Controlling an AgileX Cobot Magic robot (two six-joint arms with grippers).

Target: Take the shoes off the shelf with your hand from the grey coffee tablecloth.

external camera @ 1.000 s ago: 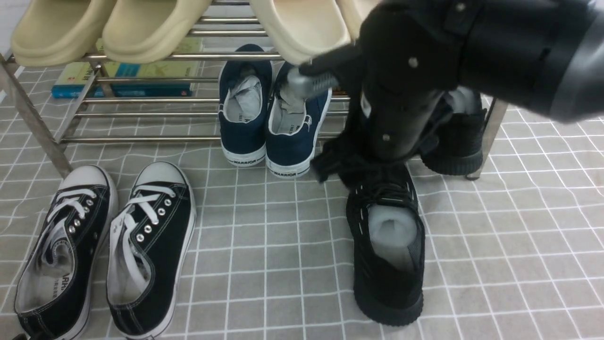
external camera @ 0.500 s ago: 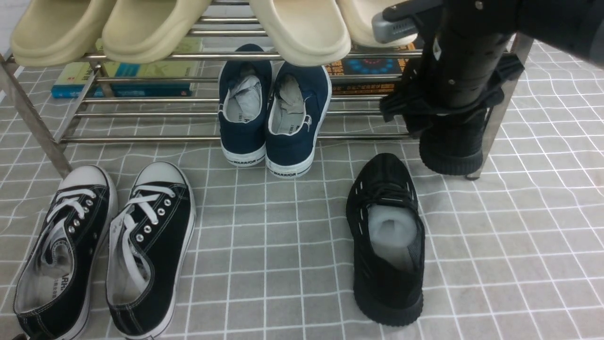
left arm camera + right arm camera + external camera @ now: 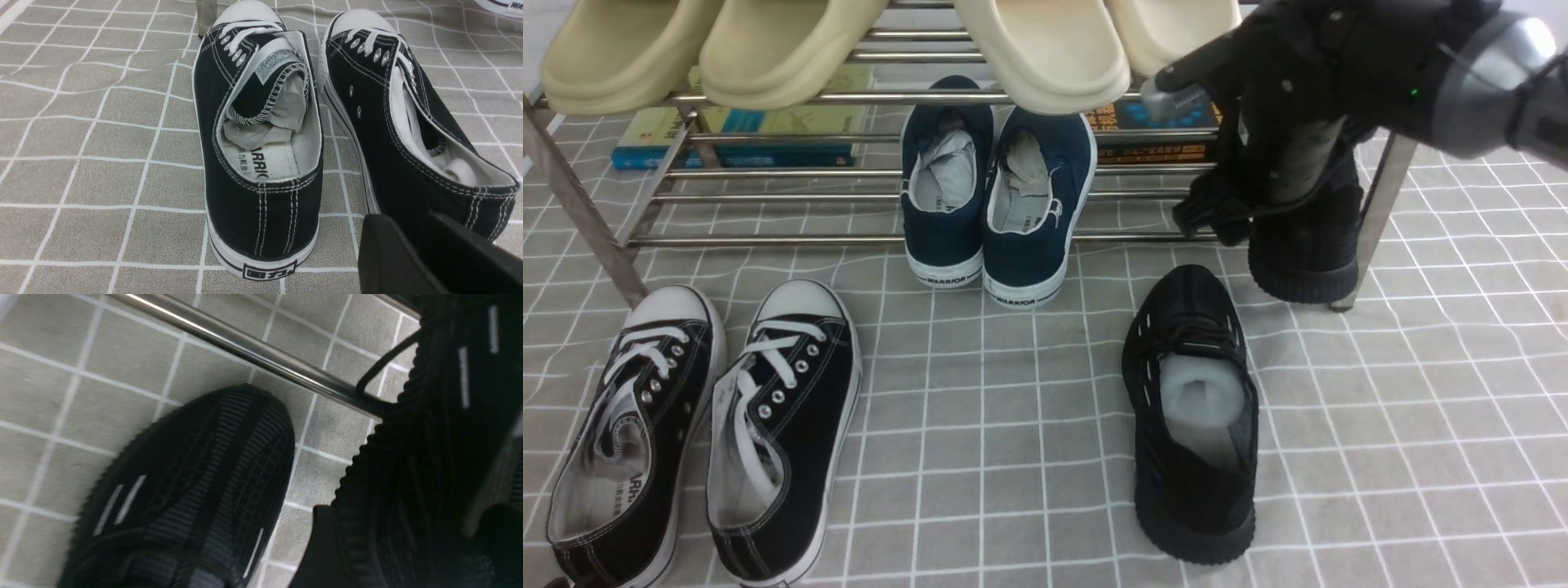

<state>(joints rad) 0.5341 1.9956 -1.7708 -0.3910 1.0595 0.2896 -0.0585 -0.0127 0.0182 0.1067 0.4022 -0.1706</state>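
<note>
One black knit shoe [image 3: 1188,490] is laid on the grey coffee tablecloth [image 3: 1421,457], the other shoe [image 3: 1304,265] is seen at its 1 o'clock on the shelf [image 3: 768,240] under the right claw [image 3: 410,547], and that claw is spread open and the left claw [image 3: 416,241] is part open.

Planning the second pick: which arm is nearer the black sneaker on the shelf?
Right. The right arm is directly over that sneaker at the shelf's right end; the left tool is beside the white-laced pair, far left.
</note>
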